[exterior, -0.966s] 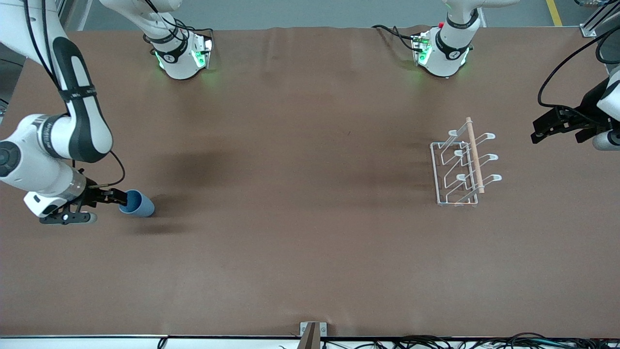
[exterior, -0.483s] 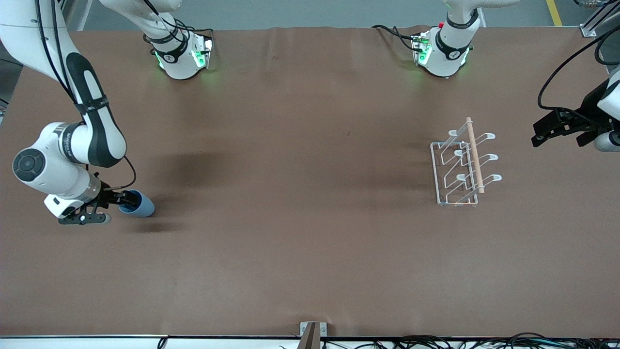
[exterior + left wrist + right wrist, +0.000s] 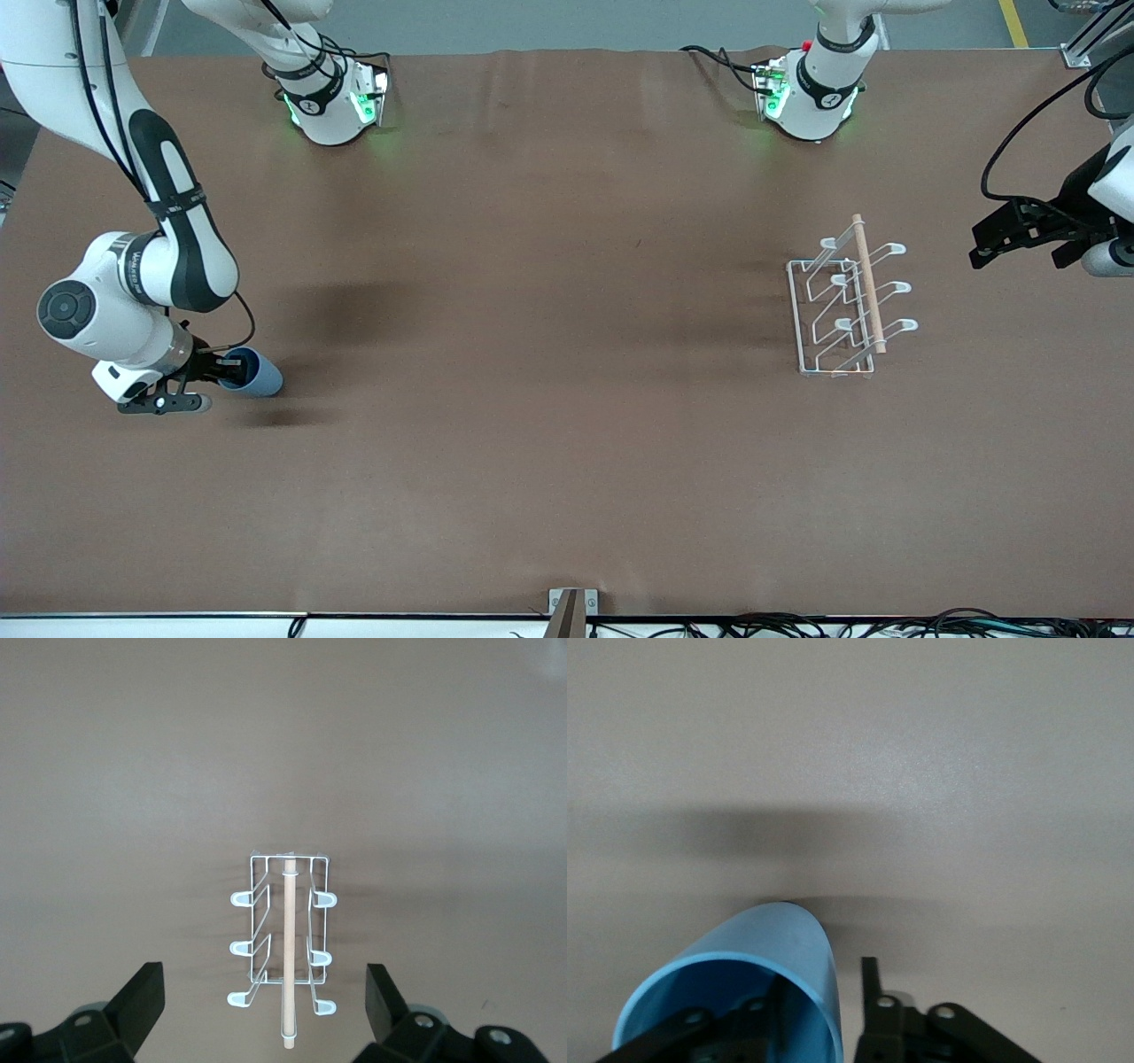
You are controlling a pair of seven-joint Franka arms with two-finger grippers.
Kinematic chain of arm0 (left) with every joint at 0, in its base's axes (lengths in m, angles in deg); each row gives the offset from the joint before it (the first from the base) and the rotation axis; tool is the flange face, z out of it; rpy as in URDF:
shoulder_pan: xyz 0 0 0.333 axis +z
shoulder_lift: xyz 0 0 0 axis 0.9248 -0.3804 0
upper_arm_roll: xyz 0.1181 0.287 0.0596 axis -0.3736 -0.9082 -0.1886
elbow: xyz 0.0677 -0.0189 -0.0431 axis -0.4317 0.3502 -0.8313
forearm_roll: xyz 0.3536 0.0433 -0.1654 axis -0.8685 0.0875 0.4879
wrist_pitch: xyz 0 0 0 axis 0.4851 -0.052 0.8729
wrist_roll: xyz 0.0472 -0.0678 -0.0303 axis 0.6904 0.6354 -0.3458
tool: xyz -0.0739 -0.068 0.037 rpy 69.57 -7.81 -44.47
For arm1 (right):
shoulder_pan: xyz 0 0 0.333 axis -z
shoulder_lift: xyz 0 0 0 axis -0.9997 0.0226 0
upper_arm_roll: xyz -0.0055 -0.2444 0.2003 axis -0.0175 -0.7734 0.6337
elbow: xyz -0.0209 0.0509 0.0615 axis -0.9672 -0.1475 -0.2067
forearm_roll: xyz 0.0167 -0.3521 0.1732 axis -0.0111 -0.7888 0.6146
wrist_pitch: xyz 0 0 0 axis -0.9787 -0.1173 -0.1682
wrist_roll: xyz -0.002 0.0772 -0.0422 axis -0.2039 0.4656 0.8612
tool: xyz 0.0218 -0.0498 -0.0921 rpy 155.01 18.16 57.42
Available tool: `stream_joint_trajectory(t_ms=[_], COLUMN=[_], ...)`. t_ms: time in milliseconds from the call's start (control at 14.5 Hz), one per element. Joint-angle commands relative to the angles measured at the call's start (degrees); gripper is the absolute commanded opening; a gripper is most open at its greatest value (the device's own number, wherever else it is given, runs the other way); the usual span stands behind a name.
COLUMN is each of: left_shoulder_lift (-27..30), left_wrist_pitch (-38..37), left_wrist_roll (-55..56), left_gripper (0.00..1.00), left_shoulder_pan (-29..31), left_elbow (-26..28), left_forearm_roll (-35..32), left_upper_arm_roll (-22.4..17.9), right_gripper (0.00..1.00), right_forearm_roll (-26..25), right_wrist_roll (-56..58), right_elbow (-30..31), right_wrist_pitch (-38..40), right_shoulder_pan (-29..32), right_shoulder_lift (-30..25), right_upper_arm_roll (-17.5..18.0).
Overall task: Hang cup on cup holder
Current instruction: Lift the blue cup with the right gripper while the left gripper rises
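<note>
With my right hand (image 3: 221,368) spread astride the wall of the cup (image 3: 254,373) at the right arm's end of the table (image 3: 549,425), one finger (image 3: 762,1014) inside, a thin off-centre pinch could tip it, while my left hand (image 3: 263,1005) waits open near the rack (image 3: 842,301).

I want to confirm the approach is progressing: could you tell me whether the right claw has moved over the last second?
Yes. The right claw has slid toward the blue cup, which stayed put, one finger now inside its rim.

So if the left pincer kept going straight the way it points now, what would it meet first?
Probably the cup holder: in the left wrist view it sits centred between the open left pincer's fingers, with bare table between. Height is unclear, so the pincer might pass above its wooden rod.
</note>
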Motion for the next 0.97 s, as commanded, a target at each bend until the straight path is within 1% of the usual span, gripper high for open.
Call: stream_joint_trajectory(t_ms=[0,207,345,414,483,621,828,897], left_shoulder_lift=[0.1,-0.1,-0.1,-0.1,-0.1,-0.2,-0.2,-0.5], left_wrist_pitch=[0.4,0.4,0.4,0.4,0.4,0.4,0.4,0.4], left_wrist_roll=[-0.4,-0.5,-0.6,-0.6,-0.6,-0.6,-0.6,-0.6], left_gripper=[1.0,1.0,1.0,1.0,1.0,1.0,1.0,1.0], left_shoulder_pan=[-0.3,-0.3,-0.3,-0.3,-0.3,-0.3,-0.4,-0.4], left_elbow=[-0.1,-0.1,-0.1,-0.1,-0.1,0.0,0.0,-0.1], left_forearm_roll=[-1.6,-1.9,-1.9,-1.9,-1.9,-1.9,-1.9,-1.9], left_upper_arm_roll=[0.4,0.9,0.9,1.0,1.0,1.0,1.1,1.1], right_gripper=[0.01,0.0,0.0,0.01,0.01,0.01,0.01,0.01], right_forearm_roll=[0.2,0.2,0.3,1.5,5.0,14.1,29.4,33.7], right_wrist_roll=[0.6,0.4,0.5,0.2,0.2,0.4,-0.2,-0.5], right_elbow=[-3.2,-5.9,-8.1,-9.4,-10.5,-11.7,-11.2,-11.1], right_wrist_pitch=[5.0,9.6,14.6,17.8,19.8,24.9,29.9,31.5], right_shoulder_pan=[0.5,0.0,-0.4,-0.5,-1.0,-1.3,-2.0,-2.2], right_shoulder_lift=[-0.5,-0.5,-1.3,-2.1,-3.2,-4.8,-7.2,-7.6], right_upper_arm_roll=[0.3,0.4,0.6,0.9,0.9,1.2,4.8,6.3])
